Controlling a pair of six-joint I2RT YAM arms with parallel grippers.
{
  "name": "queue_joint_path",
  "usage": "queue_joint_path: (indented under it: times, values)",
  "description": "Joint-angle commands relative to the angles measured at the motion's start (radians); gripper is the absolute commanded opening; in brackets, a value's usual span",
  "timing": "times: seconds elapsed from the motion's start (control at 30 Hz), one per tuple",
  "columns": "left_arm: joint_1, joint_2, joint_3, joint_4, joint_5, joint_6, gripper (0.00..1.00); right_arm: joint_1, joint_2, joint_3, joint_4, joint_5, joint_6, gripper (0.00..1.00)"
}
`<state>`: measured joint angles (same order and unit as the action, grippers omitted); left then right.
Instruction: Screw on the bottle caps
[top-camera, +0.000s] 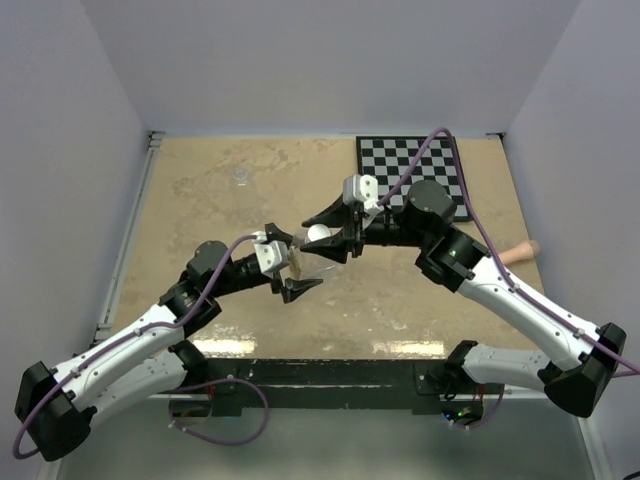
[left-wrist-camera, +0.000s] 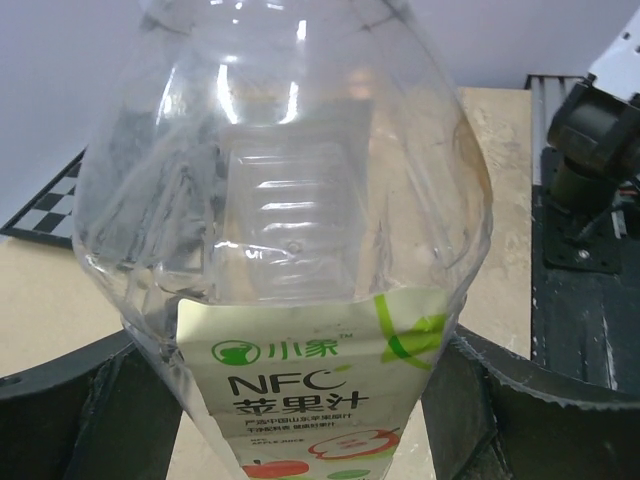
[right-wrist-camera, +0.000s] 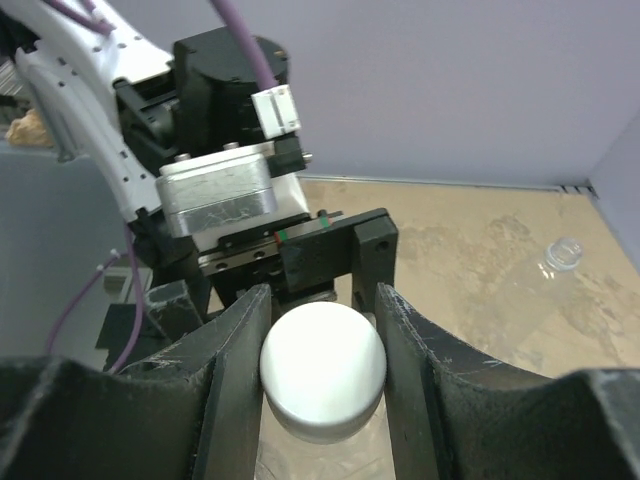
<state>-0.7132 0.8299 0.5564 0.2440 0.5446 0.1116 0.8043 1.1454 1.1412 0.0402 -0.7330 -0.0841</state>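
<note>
**White cap gripped at the tall bottle's mouth**

The tall bottle (left-wrist-camera: 300, 250) is clear, ribbed plastic with a white label printed in green and red. The left gripper (left-wrist-camera: 300, 380) has its black fingers closed against the label. At the tall bottle's top, the right gripper (right-wrist-camera: 320, 330) pinches the smooth, domed white cap (right-wrist-camera: 322, 375). The short bottle (top-camera: 240, 177), clear and plain, sits well beyond the tall bottle, to its left.

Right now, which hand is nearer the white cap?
Right. The right hand clamps the white cap; the left hand holds the bottle farther down its body.
</note>
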Motion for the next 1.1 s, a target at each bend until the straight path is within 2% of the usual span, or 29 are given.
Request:
queue_joint_path:
  times: [0.0, 0.23, 0.47, 0.57, 0.73, 0.77, 0.83, 0.9, 0.97, 1.07]
  values:
    - [-0.066, -0.034, -0.006, 0.156, -0.306, -0.043, 0.00, 0.004, -0.027, -0.041, 0.029, 0.177, 0.110, 0.00]
    - [-0.264, 0.006, 0.000, 0.216, -0.734, -0.035, 0.00, 0.004, -0.050, -0.109, 0.066, 0.326, 0.204, 0.00]
    - [-0.469, 0.112, -0.007, 0.408, -1.144, 0.032, 0.00, 0.007, -0.082, -0.198, 0.148, 0.451, 0.326, 0.00]
    - [-0.532, 0.178, -0.001, 0.498, -1.248, 0.086, 0.00, 0.012, -0.098, -0.222, 0.174, 0.506, 0.359, 0.00]
    - [-0.548, 0.206, 0.005, 0.497, -1.247, 0.066, 0.00, 0.012, -0.116, -0.235, 0.202, 0.521, 0.391, 0.00]
    - [-0.545, 0.199, 0.008, 0.450, -1.232, 0.053, 0.00, 0.012, -0.122, -0.230, 0.202, 0.514, 0.383, 0.07]
    - [-0.523, 0.178, 0.010, 0.381, -1.163, 0.024, 0.00, 0.012, -0.139, -0.212, 0.193, 0.501, 0.371, 0.34]
    - [-0.465, 0.144, 0.008, 0.299, -1.050, -0.039, 0.00, 0.012, -0.157, -0.189, 0.188, 0.494, 0.344, 0.48]
    - [-0.390, 0.112, -0.001, 0.232, -0.869, -0.085, 0.00, 0.010, -0.171, -0.138, 0.152, 0.498, 0.299, 0.57]
    - [-0.319, 0.074, -0.010, 0.172, -0.728, -0.102, 0.00, 0.009, -0.177, -0.075, 0.098, 0.466, 0.212, 0.65]
